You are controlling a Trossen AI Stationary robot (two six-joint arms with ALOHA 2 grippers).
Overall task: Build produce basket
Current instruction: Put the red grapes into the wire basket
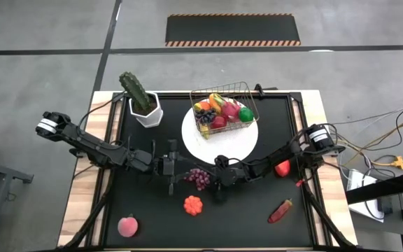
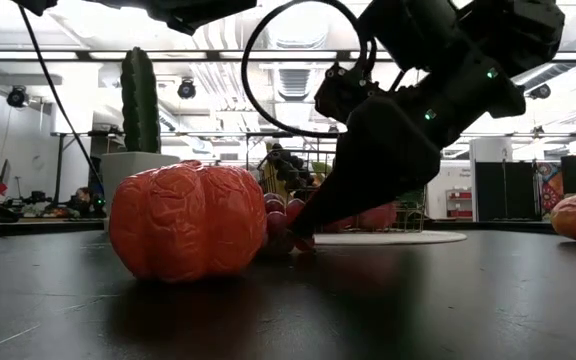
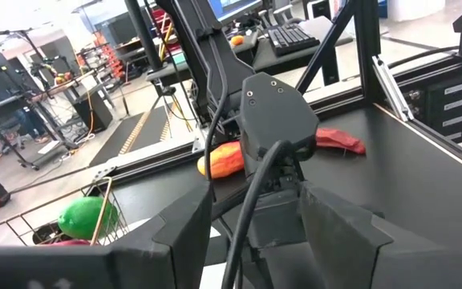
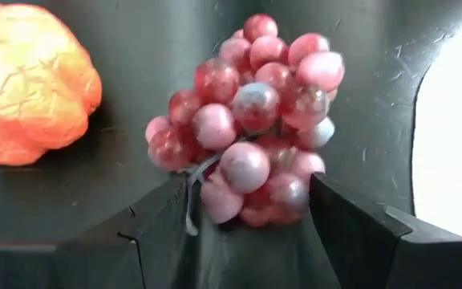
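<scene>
A bunch of purple-red grapes (image 4: 255, 120) lies on the black table top (image 1: 200, 178), near its middle. My right gripper (image 4: 247, 189) is low over the table just right of the bunch (image 1: 213, 179). It is open, with a finger on either side of the bunch's near end. My left gripper (image 1: 173, 170) hovers left of the grapes, open and empty, and faces the right arm (image 3: 271, 112). The wire basket (image 1: 224, 105) stands on a white round plate (image 1: 238, 143) at the far middle and holds several toy fruits, among them a green one (image 3: 87, 217). My right gripper comes at the grapes low, from the table's right, its fingertips (image 2: 303, 240) down by the table top. The near end of the bunch (image 4: 239, 201) fills the gap between the two fingers. I cannot tell whether the fingers touch it. The bunch lies on the table.
An orange pumpkin (image 1: 193, 204) lies just near of the grapes. A pink peach (image 1: 127, 226) lies near left, a red pepper (image 1: 280, 211) near right and a red-orange fruit (image 1: 283, 168) under the right arm. A cactus in a white pot (image 1: 143, 101) stands far left.
</scene>
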